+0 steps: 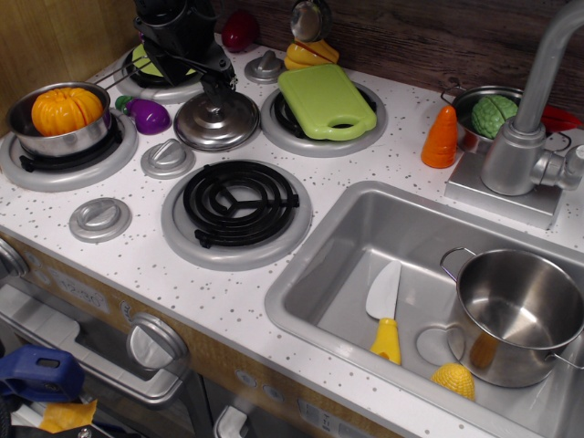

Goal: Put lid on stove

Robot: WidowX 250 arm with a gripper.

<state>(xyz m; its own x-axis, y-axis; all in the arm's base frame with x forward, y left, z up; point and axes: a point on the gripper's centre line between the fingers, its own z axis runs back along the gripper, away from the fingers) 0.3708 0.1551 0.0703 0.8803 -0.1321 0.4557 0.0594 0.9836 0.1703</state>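
The shiny steel lid lies flat on the white speckled stove, in the middle between the four burners. My black gripper comes down from the back left and sits right on top of the lid's centre, hiding the knob. Its fingers stand close together around the knob and look shut on it. The front right burner shows its bare black coil.
A pot with an orange pumpkin is on the front left burner. A green cutting board covers the back right burner. A purple eggplant lies beside the lid. Grey dial knobs are nearby. The sink with a steel pot is on the right.
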